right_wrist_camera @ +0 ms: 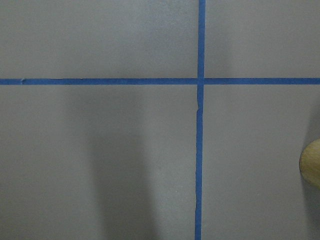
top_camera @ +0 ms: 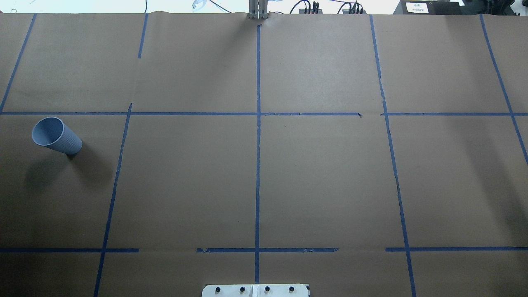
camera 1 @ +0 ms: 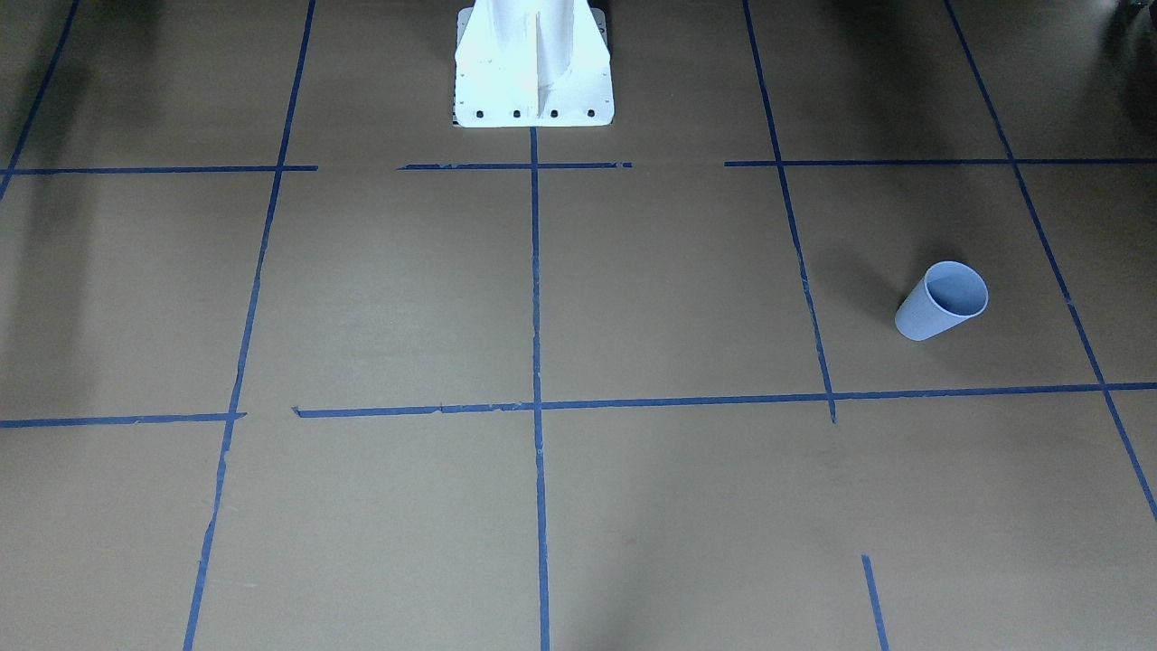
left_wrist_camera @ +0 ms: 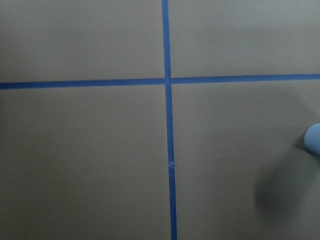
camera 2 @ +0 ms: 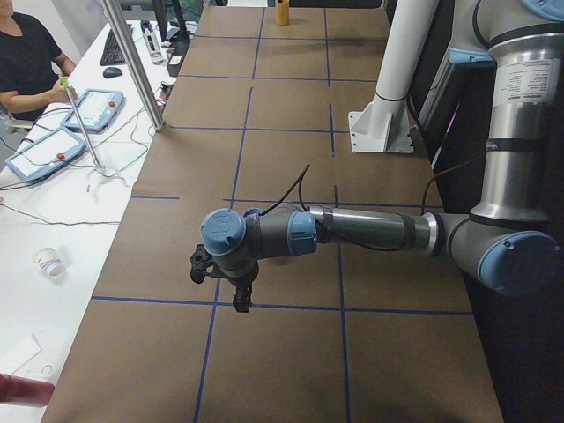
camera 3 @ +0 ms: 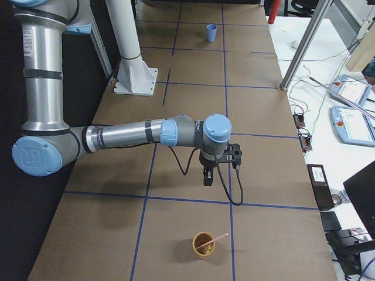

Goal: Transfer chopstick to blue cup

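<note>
The blue cup (camera 1: 942,301) stands upright on the brown table, on my left side (top_camera: 57,135), far off in the exterior right view (camera 3: 211,32). Its edge shows at the right border of the left wrist view (left_wrist_camera: 314,140). One pale pink chopstick (camera 3: 215,240) leans in a tan cup (camera 3: 203,244) at the table's right end; that cup's edge shows in the right wrist view (right_wrist_camera: 311,170). My left gripper (camera 2: 240,304) hangs over the table near the blue cup. My right gripper (camera 3: 207,178) hangs a short way from the tan cup. I cannot tell whether either is open or shut.
The white robot pedestal (camera 1: 533,81) stands at the table's robot side. Blue tape lines (top_camera: 258,165) grid the brown paper. An operator (camera 2: 26,62) sits at a side desk with tablets and cables. A metal post (camera 2: 132,62) stands at the table's edge.
</note>
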Motion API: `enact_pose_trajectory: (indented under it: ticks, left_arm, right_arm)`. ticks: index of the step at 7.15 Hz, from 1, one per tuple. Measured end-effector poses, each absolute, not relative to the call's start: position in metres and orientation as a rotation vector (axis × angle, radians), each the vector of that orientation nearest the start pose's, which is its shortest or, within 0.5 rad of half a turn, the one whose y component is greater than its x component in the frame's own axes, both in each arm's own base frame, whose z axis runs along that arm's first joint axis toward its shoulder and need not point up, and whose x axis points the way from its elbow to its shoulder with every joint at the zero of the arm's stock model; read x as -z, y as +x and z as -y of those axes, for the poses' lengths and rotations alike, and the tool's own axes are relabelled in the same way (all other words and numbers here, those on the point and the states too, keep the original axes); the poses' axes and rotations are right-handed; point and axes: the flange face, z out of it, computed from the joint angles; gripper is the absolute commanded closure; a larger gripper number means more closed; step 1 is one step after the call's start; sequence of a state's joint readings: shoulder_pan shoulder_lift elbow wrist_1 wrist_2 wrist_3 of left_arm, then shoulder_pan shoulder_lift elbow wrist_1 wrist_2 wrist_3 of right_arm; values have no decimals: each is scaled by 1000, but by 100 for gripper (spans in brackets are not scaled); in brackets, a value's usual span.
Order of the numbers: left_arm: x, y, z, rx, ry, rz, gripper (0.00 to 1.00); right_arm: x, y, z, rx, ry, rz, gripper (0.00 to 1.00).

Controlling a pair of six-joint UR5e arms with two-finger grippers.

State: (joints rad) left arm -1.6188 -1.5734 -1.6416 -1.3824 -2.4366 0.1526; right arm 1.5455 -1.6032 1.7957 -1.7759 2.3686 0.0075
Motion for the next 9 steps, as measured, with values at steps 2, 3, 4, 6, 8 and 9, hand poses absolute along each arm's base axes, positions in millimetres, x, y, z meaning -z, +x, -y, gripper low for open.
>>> enact_pose_trajectory:
  ticks: [2,3,4,6,8,9]
  left_arm:
    - [-627,-78,480,-66,2,-866,0]
    - [-627,-77,478,-73,7,-860,0]
    - [-627,-76,476,-75,8,-853,0]
    - [-630,-71,476,-85,1,-852,0]
    - [-635,-65,479,-116,21,-822,0]
    - [-637,-63,479,-131,51,-805,0]
  right_arm:
    - [-583,51,471,12,-23,788,0]
    - [-584,51,470,11,-25,787,0]
    - [-587,51,468,9,-29,787,0]
    - [-592,51,465,3,-41,792,0]
    - [-599,48,465,-2,-58,794,0]
    - [-601,44,466,10,-55,793,0]
